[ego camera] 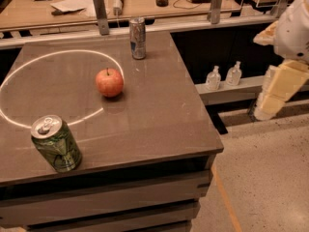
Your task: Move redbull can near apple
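While gripper [279, 88] hangs clear of table [159, 110]: state cannot be told.
Silver can [138, 37]: far to its left.
Risk: sweeping reach topples it onto apple [109, 82].

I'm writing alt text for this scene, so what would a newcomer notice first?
The red apple, mid-table at the edge of a bright light ring, and the dented green can at the near left corner. The redbull can stands at the far edge; the gripper hangs beyond the table, far right.

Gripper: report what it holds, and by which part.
Nothing. The gripper hangs to the right of the table, touching no object; the redbull can stands free at the far edge.
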Available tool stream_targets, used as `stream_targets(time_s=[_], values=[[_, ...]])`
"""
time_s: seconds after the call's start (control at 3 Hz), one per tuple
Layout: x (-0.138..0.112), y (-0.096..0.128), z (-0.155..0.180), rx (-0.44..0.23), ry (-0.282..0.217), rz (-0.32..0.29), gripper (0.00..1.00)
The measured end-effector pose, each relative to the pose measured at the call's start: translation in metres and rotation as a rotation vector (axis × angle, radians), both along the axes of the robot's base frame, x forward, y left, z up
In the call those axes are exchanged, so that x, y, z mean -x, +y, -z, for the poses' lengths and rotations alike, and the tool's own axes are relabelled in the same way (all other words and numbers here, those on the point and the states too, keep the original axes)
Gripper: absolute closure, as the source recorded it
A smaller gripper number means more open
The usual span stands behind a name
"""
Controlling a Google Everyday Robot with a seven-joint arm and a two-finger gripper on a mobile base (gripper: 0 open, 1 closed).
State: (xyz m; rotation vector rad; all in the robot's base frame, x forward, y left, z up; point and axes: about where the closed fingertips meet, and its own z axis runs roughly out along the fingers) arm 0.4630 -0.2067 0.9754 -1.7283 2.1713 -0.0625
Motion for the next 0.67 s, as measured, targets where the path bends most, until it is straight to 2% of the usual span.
stream_targets(time_s=[0.33, 0.67], values=[[-0.086, 0.039, 0.012, -0.163, -0.078, -0.111, 0.00], [-0.164, 0.085, 0.020, -0.307, -0.211, -0.176, 0.00]])
